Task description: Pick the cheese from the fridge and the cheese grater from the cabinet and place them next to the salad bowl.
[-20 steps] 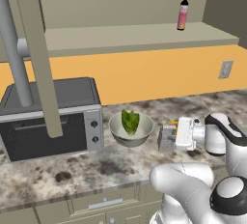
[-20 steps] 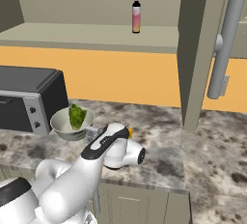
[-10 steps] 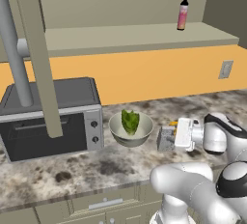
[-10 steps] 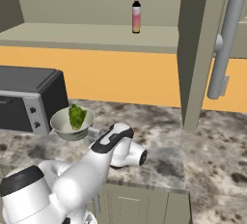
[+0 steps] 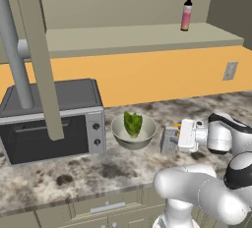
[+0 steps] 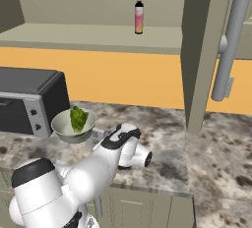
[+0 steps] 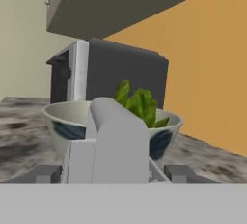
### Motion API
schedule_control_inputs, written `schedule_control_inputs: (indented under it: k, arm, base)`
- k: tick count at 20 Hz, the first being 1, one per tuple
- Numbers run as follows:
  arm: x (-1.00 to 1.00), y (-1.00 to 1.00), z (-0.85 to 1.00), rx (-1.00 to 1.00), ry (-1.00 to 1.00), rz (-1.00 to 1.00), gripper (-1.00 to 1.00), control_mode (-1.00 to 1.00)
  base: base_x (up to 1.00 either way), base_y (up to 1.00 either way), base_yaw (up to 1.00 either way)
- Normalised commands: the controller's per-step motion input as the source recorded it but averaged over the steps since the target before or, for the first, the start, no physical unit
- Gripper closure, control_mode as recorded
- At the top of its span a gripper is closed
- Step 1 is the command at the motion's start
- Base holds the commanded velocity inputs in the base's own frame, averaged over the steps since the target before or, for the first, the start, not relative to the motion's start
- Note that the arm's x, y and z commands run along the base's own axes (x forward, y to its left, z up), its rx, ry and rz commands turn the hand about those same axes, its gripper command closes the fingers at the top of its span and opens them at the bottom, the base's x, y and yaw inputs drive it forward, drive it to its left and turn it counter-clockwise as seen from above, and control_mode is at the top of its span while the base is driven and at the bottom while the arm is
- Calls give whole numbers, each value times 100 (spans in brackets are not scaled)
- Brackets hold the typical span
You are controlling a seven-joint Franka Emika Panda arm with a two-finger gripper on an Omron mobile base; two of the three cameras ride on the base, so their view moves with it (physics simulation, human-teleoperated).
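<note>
The salad bowl with lettuce stands on the marble counter, right of the toaster oven. Just right of the bowl stands the grey cheese grater, upright on the counter. My gripper is level with the grater and open. In the hand view its fingertips stand a little apart on either side of the grater, with the bowl right behind. A small yellow-orange sliver, the cheese, peeks out behind my hand. The cabinet shelf runs above. In the right base view my arm hides the grater beside the bowl.
A dark toaster oven sits left of the bowl. A pink bottle stands on the cabinet shelf. An open khaki door with a grey bar hangs at the left. The same door shows in the right base view. A wall outlet is at the right.
My hand and the grater have stayed beside the bowl. The arm's lower links have swung a little.
</note>
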Motion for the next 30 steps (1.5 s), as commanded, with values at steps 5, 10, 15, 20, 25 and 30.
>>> schedule_control_inputs:
  k: [5, 10, 15, 20, 25, 30]
  arm:
    - [0, 0, -20, 0, -4, 0, -100, -100]
    - [0, 0, -7, 0, -3, 0, -100, -100]
    - [0, 0, 23, 0, 0, 0, -100, -100]
    - [0, 3, 93, -1, 0, 0, -100, -100]
    - [-10, 30, 95, -13, 0, -2, -100, -100]
    - [-26, 38, 66, -22, 0, -15, -100, -100]
  base:
    - [0, 0, 0]
    - [0, 0, 0]
    - [0, 0, 0]
    - [0, 0, 0]
    - [0, 0, 0]
    - [0, 0, 0]
